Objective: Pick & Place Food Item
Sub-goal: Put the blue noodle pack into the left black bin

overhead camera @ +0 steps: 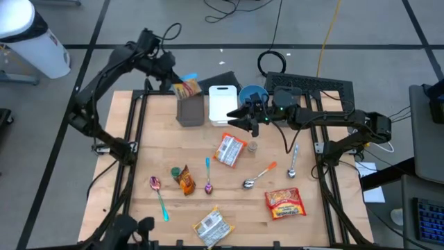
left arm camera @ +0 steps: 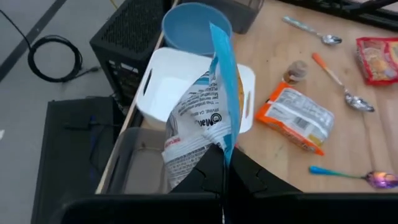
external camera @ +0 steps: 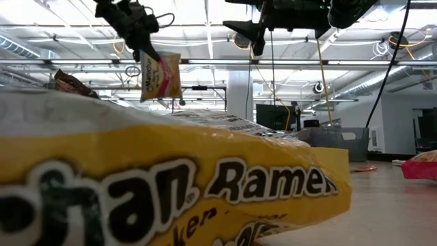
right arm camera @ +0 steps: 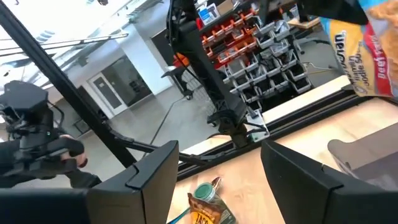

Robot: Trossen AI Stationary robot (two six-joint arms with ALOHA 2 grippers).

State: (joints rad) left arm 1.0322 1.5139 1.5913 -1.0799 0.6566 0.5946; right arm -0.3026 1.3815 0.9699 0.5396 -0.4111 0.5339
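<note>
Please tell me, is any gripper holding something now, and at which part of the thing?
The left gripper holds a ramen packet by its edge, above the grey bin. The right gripper is open and holds nothing.

A yellow noodle packet (external camera: 171,191) lying right in front of the low camera is showing "Ramen" in large black letters with white outlines, preceded by the fragment "han". The ramen pack (external camera: 161,76) hanging from the left gripper (external camera: 140,42) is bearing print too small to read surely.
</note>
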